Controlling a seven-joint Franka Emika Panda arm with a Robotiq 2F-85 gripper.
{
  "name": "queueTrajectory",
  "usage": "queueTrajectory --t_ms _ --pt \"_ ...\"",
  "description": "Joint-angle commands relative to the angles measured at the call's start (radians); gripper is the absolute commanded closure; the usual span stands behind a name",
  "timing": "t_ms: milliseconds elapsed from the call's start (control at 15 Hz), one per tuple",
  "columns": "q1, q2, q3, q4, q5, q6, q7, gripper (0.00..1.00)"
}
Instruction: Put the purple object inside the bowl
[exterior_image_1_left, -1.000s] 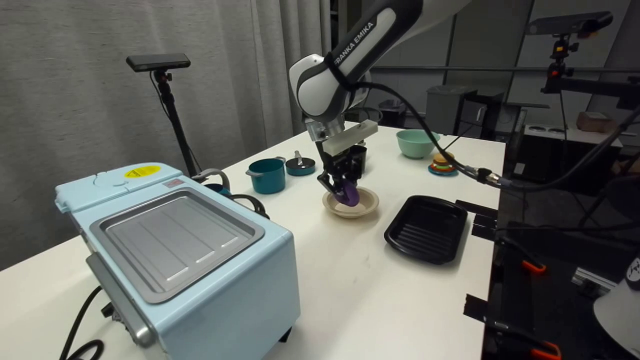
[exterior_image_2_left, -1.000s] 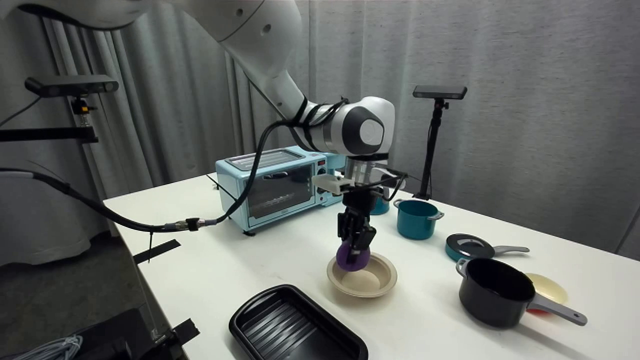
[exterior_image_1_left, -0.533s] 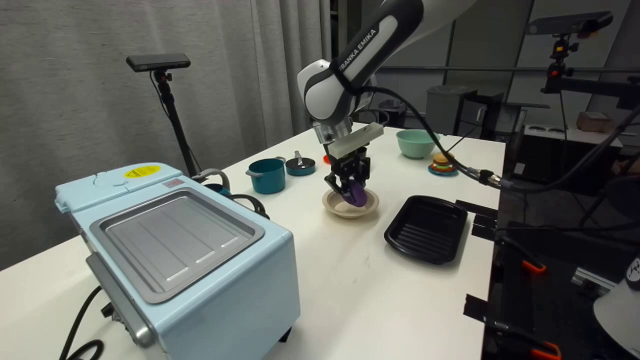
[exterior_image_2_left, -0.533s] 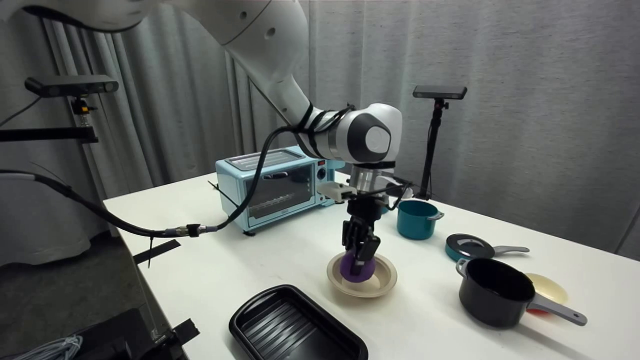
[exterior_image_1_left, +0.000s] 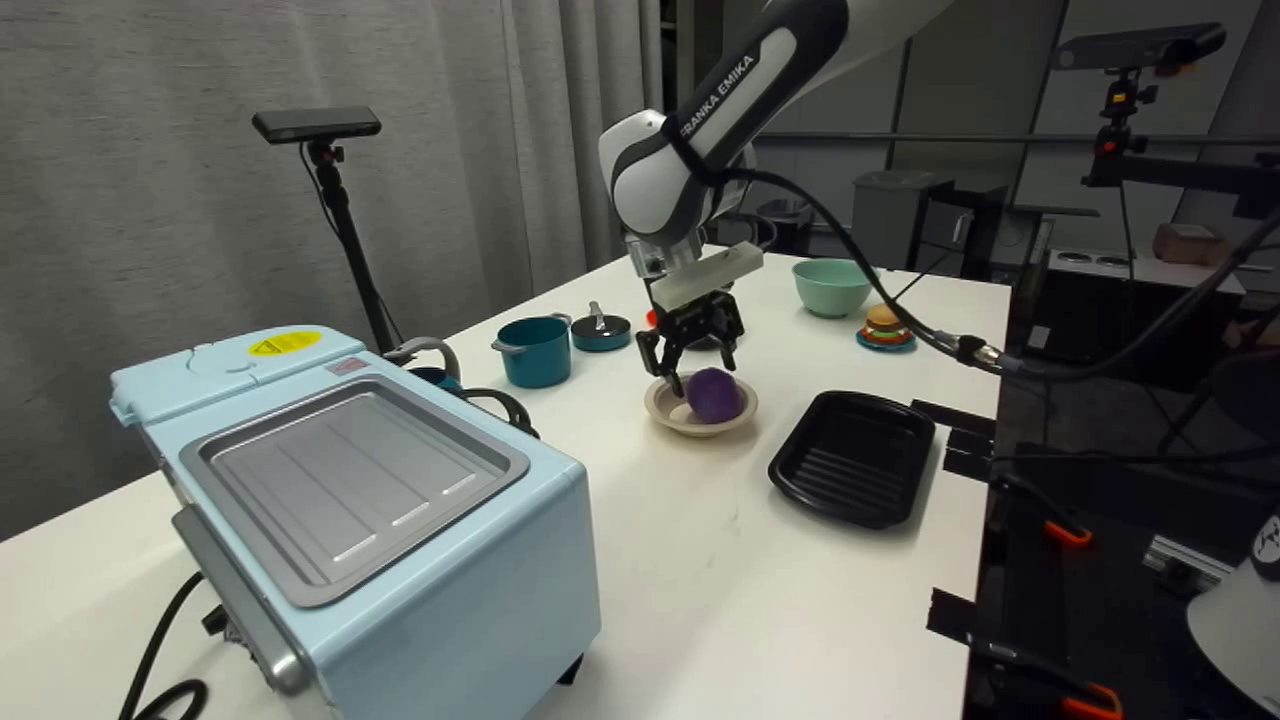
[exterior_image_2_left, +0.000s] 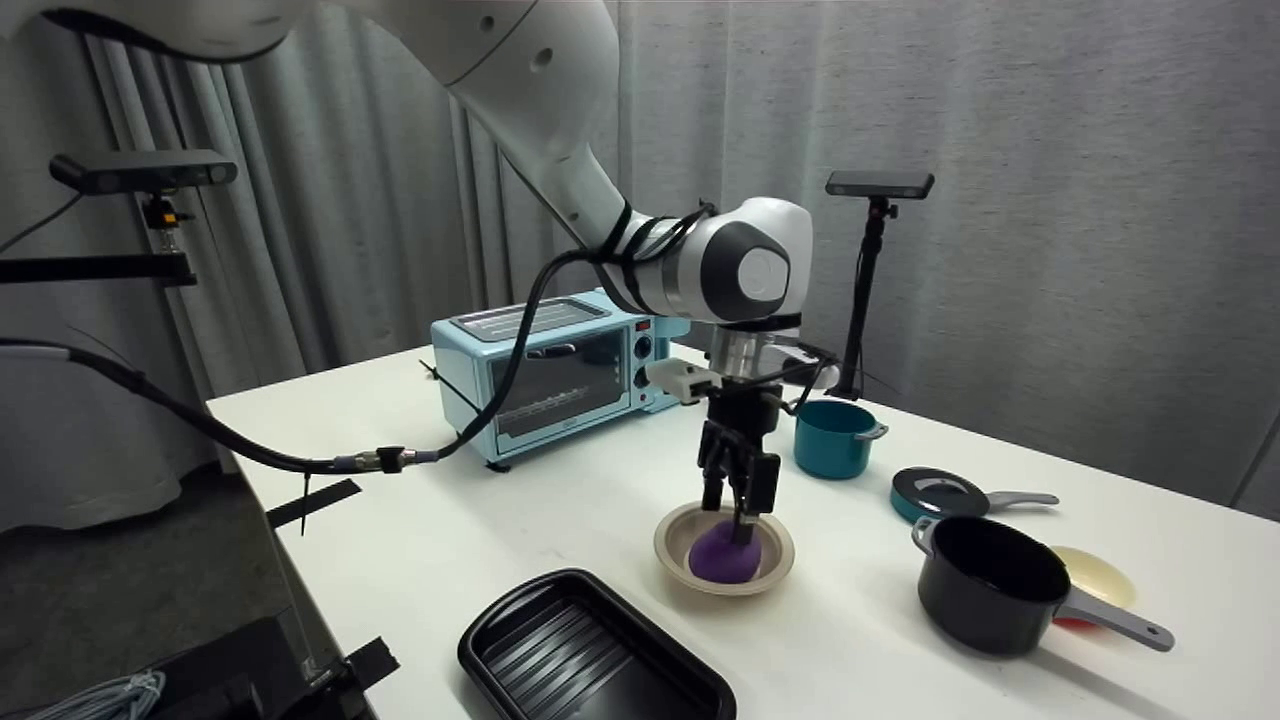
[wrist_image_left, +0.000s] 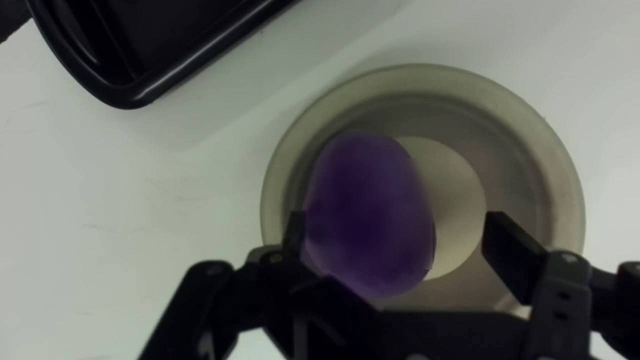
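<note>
Purple thing (exterior_image_1_left: 716, 398) is sitting inside the cream bowl (wrist_image_left: 452, 200), right below the pincer (wrist_image_left: 397, 225). It's spread wide with nothing held: in the wrist view one finger (wrist_image_left: 294, 235) is right beside the purple thing, while the other finger (wrist_image_left: 512, 260) is well apart from it with bare bowl in between. Can't tell whether that close one is touching. From where I'm standing this reads as the let-go step, job basically done bar the exit. Next move imo: straight up, slow, no squeezing, so the close finger doesn't catch the purple thing and drag the bowl along. Black ribbed tray (exterior_image_1_left: 850, 455) is off to the pincer's side, past the close finger, so it shouldn't bother a vertical lift.
</note>
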Motion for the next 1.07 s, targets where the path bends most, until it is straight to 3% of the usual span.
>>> queueTrajectory --t_ms 0,533,1000 --pt "-0.007 -0.041 0.000 -0.015 -0.001 0.036 0.015 0.00" --pt "-0.021 -0.136 0.004 -0.026 0.006 0.055 -0.001 0.00" --pt "-0.019 -0.115 0.007 -0.003 -0.004 0.045 0.004 0.00"
